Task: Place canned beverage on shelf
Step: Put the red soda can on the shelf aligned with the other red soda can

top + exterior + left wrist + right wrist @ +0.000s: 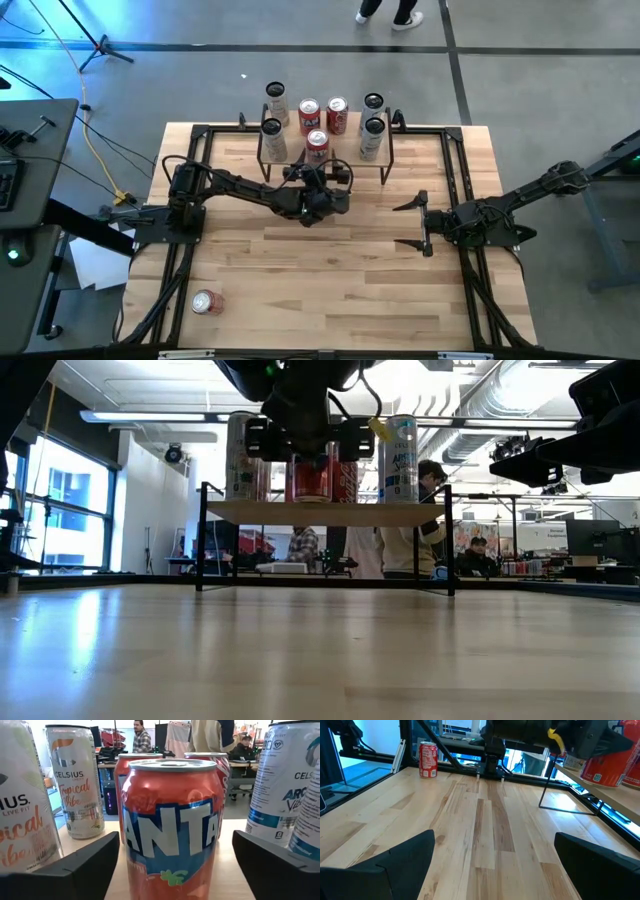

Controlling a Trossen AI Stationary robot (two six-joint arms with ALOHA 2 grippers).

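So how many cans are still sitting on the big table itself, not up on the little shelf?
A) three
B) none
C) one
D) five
C: a single red can stands alone on the table near its front left corner, while all the other cans are on the shelf, where the left gripper sits at the orange Fanta can.

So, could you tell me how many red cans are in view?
4. Two rear cans on the shelf, the Fanta can at its front between the left gripper's fingers, a lone can on the tabletop.
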